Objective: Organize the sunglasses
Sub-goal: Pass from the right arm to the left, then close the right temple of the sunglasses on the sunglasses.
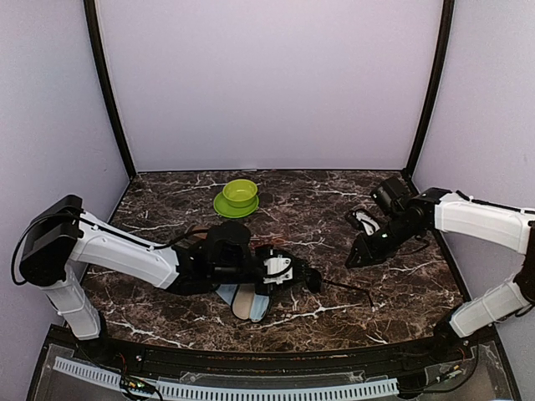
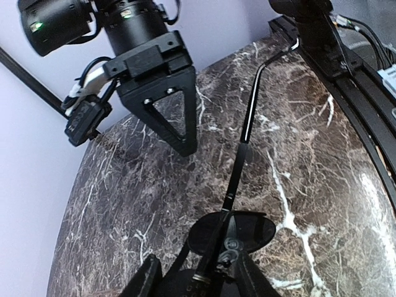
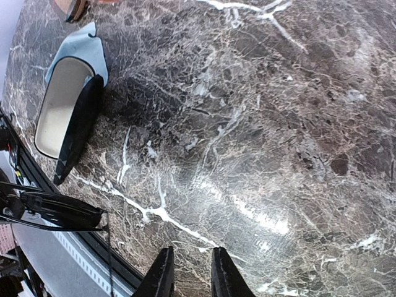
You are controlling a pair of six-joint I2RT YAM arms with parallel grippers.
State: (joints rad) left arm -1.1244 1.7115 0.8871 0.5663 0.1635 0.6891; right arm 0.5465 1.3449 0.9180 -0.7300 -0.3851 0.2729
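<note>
**Fold the loose temple before casing**

The left tool (image 2: 199, 277) pinches the black sunglasses (image 2: 238, 232), low in the left wrist view, with one temple (image 2: 246, 124) sticking out. The right tool (image 3: 189, 271), slightly parted and empty, should probably nudge that temple shut. The case (image 3: 62, 111), upper left in the right wrist view, lies open and seemingly empty. The green bowl (image 1: 240, 194) looks empty too.

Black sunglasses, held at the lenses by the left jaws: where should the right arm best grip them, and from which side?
Probably the unfolded temple arm: it sticks out straight from the black sunglasses toward the right arm. Come from the right, jaws closing across that thin bar near its middle.
</note>
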